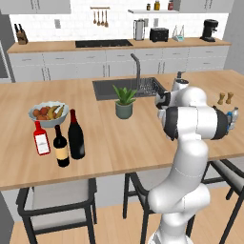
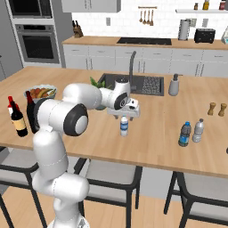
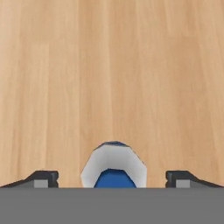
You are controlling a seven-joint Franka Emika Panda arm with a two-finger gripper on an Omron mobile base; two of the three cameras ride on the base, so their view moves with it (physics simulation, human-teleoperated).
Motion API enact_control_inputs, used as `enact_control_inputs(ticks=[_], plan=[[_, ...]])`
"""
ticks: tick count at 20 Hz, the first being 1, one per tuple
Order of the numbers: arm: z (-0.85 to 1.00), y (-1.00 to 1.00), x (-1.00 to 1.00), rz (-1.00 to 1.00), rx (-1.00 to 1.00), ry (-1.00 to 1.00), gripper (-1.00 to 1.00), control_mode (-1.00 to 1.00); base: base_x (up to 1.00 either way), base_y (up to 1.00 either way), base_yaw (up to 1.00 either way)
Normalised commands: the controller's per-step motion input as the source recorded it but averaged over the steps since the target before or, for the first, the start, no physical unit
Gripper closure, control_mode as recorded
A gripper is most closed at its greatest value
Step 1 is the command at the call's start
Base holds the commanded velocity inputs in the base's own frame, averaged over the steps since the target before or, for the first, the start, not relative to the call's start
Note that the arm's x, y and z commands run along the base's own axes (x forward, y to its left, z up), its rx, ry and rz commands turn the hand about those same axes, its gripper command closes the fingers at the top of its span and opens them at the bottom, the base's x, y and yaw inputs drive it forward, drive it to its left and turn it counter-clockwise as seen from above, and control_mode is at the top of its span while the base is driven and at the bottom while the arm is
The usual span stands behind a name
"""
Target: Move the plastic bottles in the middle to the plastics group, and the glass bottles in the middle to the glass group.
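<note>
While the claw (image 2: 125,115) is hanging straight over the small water bottle (image 2: 124,126) at the middle of the wooden worktop (image 2: 151,147), its two fingertips (image 3: 43,179) are standing wide apart on either side of the bottle's cap, touching nothing. Judging by that straddle, the arm is lining up a top-down grasp, with the jaws spread to clear the bottle's shoulders before closing. The bottle is standing upright directly beneath the claw, blue label facing the stools, and is not yet gripped. Well off to the claw's right, near the worktop's front edge, a pale unlabelled plastic bottle (image 2: 198,130) is waiting beside a darker blue-labelled bottle (image 2: 185,134), seemingly marking where plastics are being gathered. Far to the claw's left, the tall near-black wine bottle (image 1: 76,135) is standing just beside a shorter tan-labelled bottle (image 1: 60,147) and a red bottle (image 1: 41,138), apparently already sitting with the glass. Beyond the claw, a potted plant (image 1: 124,102) is sitting near the sink (image 1: 107,88).
</note>
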Motion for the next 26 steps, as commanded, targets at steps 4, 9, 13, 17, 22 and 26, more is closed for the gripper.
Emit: enact_control_inputs(ticks=[4, 9, 13, 17, 22, 26], plan=[[0.0, 0.0, 0.0, 0.0, 0.0, 0.0, 1.0, -1.0, 0.0, 0.0, 0.0], [0.0, 0.0, 0.0, 0.0, 0.0, -0.01, 1.0, -1.0, 0.0, 0.0, 0.0], [0.33, -0.29, -0.06, -0.02, 0.0, -0.05, 1.0, -1.0, 0.0, 0.0, 0.0], [0.47, -0.7, -0.14, -0.09, 0.05, -0.05, 1.0, -1.0, 0.0, 0.0, 0.0], [0.07, -0.98, -0.14, -0.15, 0.03, 0.0, 1.0, -1.0, 0.0, 0.0, 0.0], [-0.02, -1.0, -0.33, -0.17, 0.0, 0.0, 1.0, -1.0, 0.0, 0.0, 0.0]])
